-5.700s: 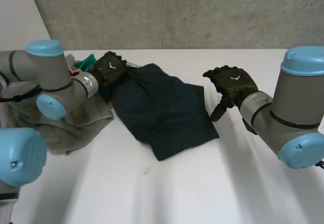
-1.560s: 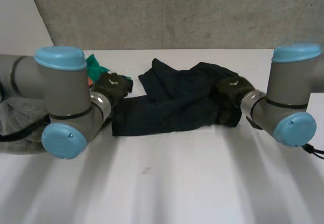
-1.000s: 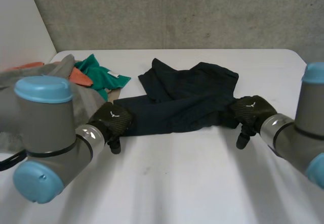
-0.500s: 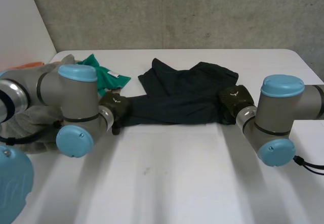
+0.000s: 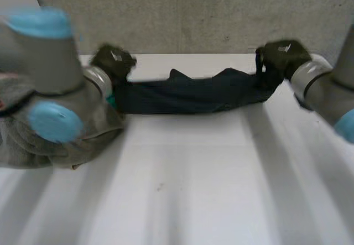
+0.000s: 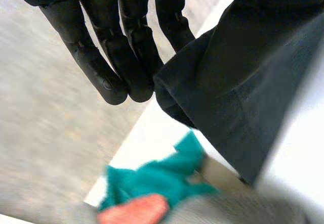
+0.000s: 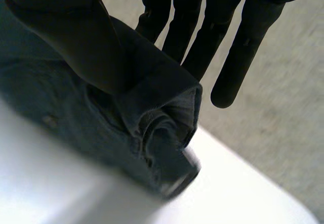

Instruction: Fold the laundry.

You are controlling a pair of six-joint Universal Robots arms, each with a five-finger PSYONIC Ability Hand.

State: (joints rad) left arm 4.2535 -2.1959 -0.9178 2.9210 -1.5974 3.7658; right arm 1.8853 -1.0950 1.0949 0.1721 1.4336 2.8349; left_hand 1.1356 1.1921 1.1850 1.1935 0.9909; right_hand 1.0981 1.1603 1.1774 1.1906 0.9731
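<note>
A white tabletop (image 5: 193, 189) is running up to a concrete wall (image 5: 193, 12). On the robot's left side the left arm (image 5: 50, 73) is reaching across in front of a grey cloth heap (image 5: 83, 140) and is blocking the head camera's view of part of it.

Over the far part of the tabletop, just in front of the wall, a dark navy garment (image 5: 193, 95) is hanging stretched between the two hands. It is gathered into a narrow band, its long axis is running side to side across the tabletop, and one end is pointing at each hand. Whether its lower edge is touching the surface cannot be told.

The left hand (image 5: 113, 62) is gripping the end beside the heap. In its wrist view its fingers (image 6: 121, 57) are lying straight and close together, and a corner of the cloth is drooping just beside their tips. The right hand (image 5: 282, 54) is gripping the opposite end, its straight fingers (image 7: 238, 47) lying behind the bunched hem and its thumb (image 7: 66, 27) pressing the cloth against them.

Below the garment's left end, a teal cloth (image 6: 162, 178) is lying against the heap, with an orange cloth (image 6: 132, 211) touching it.
</note>
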